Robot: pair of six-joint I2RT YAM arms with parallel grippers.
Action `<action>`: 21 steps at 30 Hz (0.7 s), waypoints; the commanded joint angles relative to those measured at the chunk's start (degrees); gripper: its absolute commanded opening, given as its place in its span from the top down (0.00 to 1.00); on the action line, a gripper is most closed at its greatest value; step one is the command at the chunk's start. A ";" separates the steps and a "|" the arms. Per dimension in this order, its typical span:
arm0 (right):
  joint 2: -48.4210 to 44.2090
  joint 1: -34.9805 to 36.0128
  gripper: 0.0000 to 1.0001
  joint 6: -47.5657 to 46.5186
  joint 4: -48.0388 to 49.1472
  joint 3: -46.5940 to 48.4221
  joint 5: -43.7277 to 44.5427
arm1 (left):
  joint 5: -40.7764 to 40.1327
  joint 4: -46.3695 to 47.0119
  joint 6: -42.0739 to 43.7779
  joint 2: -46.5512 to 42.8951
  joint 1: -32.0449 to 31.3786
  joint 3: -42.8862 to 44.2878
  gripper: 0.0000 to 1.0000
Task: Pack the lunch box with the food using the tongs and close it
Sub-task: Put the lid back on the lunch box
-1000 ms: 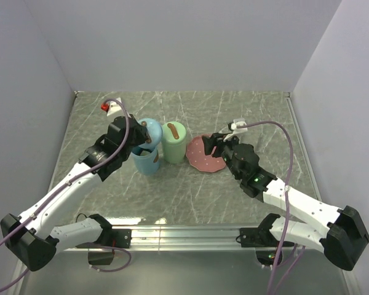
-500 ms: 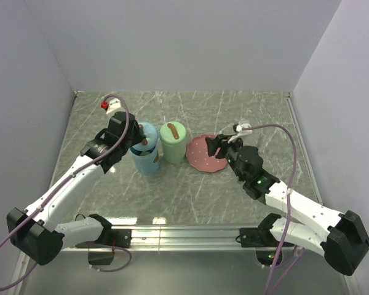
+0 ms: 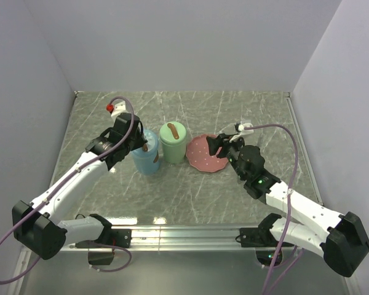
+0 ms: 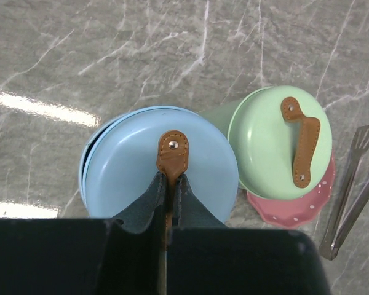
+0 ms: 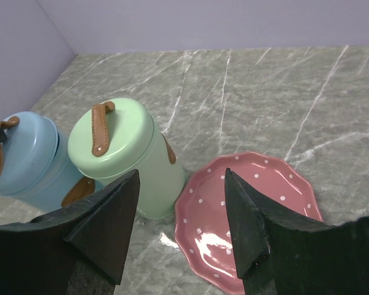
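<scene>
Nearest along the row on the grey marbled worktop [image 3: 184,190] stands the blue container [image 3: 146,158]. Its blue lid [image 4: 141,172] is on top, so what is inside cannot be seen. The lid looks a touch off-centre, with a thin crescent of rim showing along one side in the left wrist view.

Just beside it, and a little farther back, stands the green container [image 3: 173,144]. It is upright and capped by a green lid [image 5: 114,135] with a leather handle [image 4: 301,141] across the top, and its contents are hidden too. The pink plate [image 3: 204,157], scalloped and dotted white, lies flat against the foot of the green container on the side away from the blue one.

The tongs [image 4: 334,243] lie on the worktop just beyond the plate's outer edge. They are slim grey metal, with two thin arms joined at one end and spreading slightly toward flat tips. In the top view the right arm covers that spot.

The left gripper [image 4: 170,178] has its fingers pressed together, pinching the brown strap [image 4: 172,150] on the blue lid. The right gripper [image 5: 181,178] hangs over the near rim of the plate with its fingers spread apart, holding nothing and touching nothing.
</scene>
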 commanded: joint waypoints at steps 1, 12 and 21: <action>-1.10 -0.82 0.35 0.62 2.28 -0.52 -0.48 | -1.37 -0.79 -0.75 -1.82 0.18 0.40 1.00; -2.07 -1.17 0.35 0.80 2.20 -1.23 -0.57 | -0.94 -0.01 0.13 0.20 2.02 -0.91 1.00; -1.54 -1.43 0.35 0.80 2.28 -1.14 -0.92 | 3.02 3.77 1.35 2.57 4.84 -1.88 1.00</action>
